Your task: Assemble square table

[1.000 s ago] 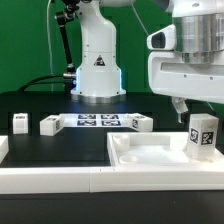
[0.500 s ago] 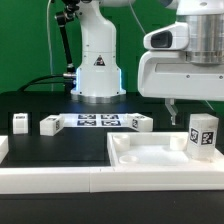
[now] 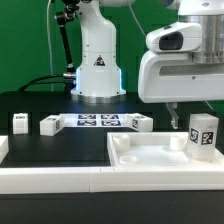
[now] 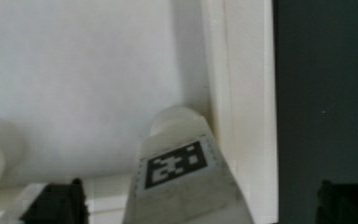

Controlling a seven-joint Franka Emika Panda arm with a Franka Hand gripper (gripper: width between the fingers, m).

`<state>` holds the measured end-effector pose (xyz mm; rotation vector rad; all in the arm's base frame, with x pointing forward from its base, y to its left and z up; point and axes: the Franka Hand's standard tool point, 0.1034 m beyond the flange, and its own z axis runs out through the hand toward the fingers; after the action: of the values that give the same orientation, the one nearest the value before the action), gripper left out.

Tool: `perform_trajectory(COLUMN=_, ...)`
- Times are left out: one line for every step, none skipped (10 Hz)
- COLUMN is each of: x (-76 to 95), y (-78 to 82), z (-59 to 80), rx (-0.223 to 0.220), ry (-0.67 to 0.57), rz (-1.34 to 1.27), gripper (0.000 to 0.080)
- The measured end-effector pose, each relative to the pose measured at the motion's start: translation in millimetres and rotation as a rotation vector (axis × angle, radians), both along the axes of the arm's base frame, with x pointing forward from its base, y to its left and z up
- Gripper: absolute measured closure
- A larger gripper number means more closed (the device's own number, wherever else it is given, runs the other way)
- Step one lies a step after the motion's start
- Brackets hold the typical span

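1. Dark fingertips [image 4: 60, 203] of my pincer [image 4: 202, 205] stand wide apart and grip nothing.
2. In the wrist view the upright leg [image 4: 179, 165], white with a black-and-white tag, shows between them and touches neither.
3. That leg stands on the square slab [image 3: 150, 155], close to its raised rim on the exterior view's right.
4. On the black worktop [image 3: 60, 145] lie the leftmost leg [image 3: 20, 122], the second leg [image 3: 49, 124] and the third leg [image 3: 137, 122].
5. The marker board [image 3: 98, 121] lies between the last two.

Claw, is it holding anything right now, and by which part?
Nothing. The claw is open; the small white tagged block leg sits between its fingers, gaps on both sides.
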<state>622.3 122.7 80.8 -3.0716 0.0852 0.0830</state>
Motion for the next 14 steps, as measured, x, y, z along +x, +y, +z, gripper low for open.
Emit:
perform_trajectory(x=0.5, y=-0.5, z=0.4, rx=0.004, ry=-0.006, rz=0.074, gripper=0.0151)
perform_trajectory(x=1.2, y=-1.7, z=0.7, rx=0.008, ry=-0.013, rz=0.154, gripper=0.0151)
perform_trajectory(x=1.8, y=-3.5, z=1.0, rx=0.011, ry=-0.016, rz=0.203, gripper=0.0151)
perform_trajectory(x=2.4, y=-5.6, z=1.2, rx=0.013, ry=-0.019, rz=0.222, gripper=0.0151)
perform_trajectory(x=1.9, y=-5.3, z=0.8, rx=0.013, ry=-0.017, rz=0.217, gripper=0.0274)
perform_trajectory(x=1.9, y=-5.5, z=0.7, rx=0.012, ry=-0.017, rz=0.217, gripper=0.0413)
perform_trajectory(x=2.0, y=-6.1, z=0.7, rx=0.012, ry=-0.017, rz=0.216, gripper=0.0512)
perform_trajectory(x=1.9, y=-6.0, z=0.6, rx=0.012, ry=-0.016, rz=0.194, gripper=0.0512)
perform_trajectory(x=2.0, y=-6.1, z=0.6, rx=0.011, ry=-0.015, rz=0.188, gripper=0.0511)
perform_trajectory(x=2.0, y=-6.0, z=0.7, rx=0.010, ry=-0.013, rz=0.152, gripper=0.0511)
perform_trajectory(x=1.9, y=-5.4, z=0.6, rx=0.005, ry=-0.005, rz=0.036, gripper=0.0511)
perform_trajectory(x=1.9, y=-5.3, z=0.6, rx=0.002, ry=0.000, rz=-0.029, gripper=0.0511)
perform_trajectory(x=2.0, y=-4.3, z=0.2, rx=0.002, ry=0.002, rz=-0.114, gripper=0.0511)
perform_trajectory(x=2.5, y=-3.7, z=-0.3, rx=0.003, ry=-0.001, rz=-0.282, gripper=0.0511)
